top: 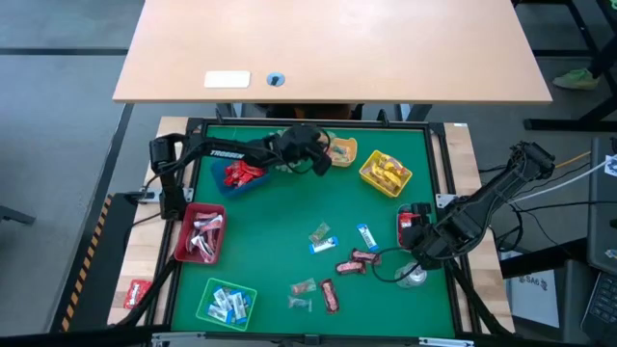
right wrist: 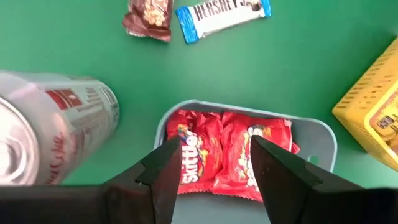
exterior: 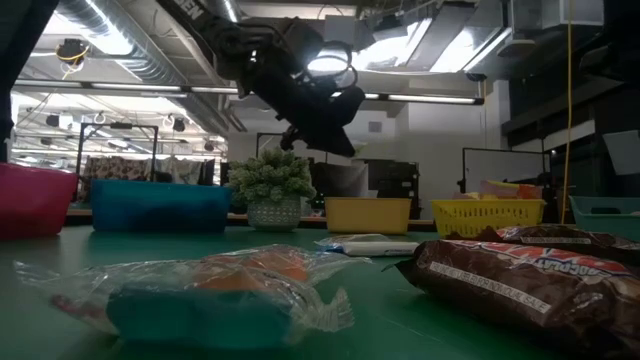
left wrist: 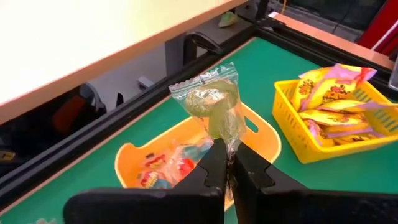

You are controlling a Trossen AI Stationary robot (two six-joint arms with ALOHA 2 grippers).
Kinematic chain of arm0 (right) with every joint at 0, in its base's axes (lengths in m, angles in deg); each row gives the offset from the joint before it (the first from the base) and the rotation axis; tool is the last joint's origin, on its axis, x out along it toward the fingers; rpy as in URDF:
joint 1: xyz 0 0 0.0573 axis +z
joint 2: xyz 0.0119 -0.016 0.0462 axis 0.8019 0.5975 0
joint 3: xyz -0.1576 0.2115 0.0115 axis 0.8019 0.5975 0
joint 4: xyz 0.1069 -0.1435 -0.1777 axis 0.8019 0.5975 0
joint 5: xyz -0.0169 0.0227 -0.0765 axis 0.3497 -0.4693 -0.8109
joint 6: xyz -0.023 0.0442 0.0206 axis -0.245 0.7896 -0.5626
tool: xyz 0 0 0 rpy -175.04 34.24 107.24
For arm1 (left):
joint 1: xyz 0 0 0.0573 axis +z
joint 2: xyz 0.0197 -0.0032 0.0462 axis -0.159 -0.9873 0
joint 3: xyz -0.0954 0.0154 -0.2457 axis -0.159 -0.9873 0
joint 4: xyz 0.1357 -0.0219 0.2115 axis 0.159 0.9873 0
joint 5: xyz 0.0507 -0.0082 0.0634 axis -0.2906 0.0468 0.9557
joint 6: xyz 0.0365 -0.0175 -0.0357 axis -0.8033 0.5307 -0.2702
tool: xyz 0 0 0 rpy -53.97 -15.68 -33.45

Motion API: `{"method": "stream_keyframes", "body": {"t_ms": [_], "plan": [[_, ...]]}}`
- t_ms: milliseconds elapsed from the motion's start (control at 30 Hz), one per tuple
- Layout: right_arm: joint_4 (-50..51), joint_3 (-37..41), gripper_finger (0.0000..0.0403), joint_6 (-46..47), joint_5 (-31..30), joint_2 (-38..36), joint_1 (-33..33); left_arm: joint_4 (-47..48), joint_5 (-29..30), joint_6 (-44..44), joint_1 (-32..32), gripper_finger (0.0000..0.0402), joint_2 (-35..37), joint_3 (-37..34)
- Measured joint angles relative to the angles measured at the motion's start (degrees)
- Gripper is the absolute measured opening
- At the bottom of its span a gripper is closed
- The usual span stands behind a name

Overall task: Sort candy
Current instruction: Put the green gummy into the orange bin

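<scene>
I've got L gripper [left wrist: 227, 163] clamped on candy bag [left wrist: 214, 106], hanging over orange tray [left wrist: 134, 163] at 12; R gripper [right wrist: 211, 158] jaws apart.

Green table [top: 280, 241], loose candy [top: 328, 265] near its middle, coloured trays [top: 199, 236] around, a can [top: 415, 277]
</scene>
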Motion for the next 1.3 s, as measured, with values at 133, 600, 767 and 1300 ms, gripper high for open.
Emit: {"method": "stream_keyframes", "body": {"t_ms": [133, 600, 767, 1300], "plan": [[-0.17, -0.02, 0.0189, -0.02, 0.02, 0.0, 0.0, 0.02, -0.01, 0.0, 0.01, 0.0009, 0.0, 0.0], [0.55, -3.09, 0.0189, -7.63, -0.31, 0.0, -0.02, 0.04, 2.03, 0.0, -0.03, 0.0103, -0.02, 0.0], [-0.71, -6.62, 0.0189, -14.23, -8.35, -0.02, 0.0, 0.07, 1.55, -0.89, -0.74, 0.011, 0.13, -0.01], [-28.27, -7.12, 0.0189, -36.36, -11.0, 1.27, -12.03, 6.42, -4.81, -9.07, -15.13, 0.0108, 14.89, -0.07]]}}
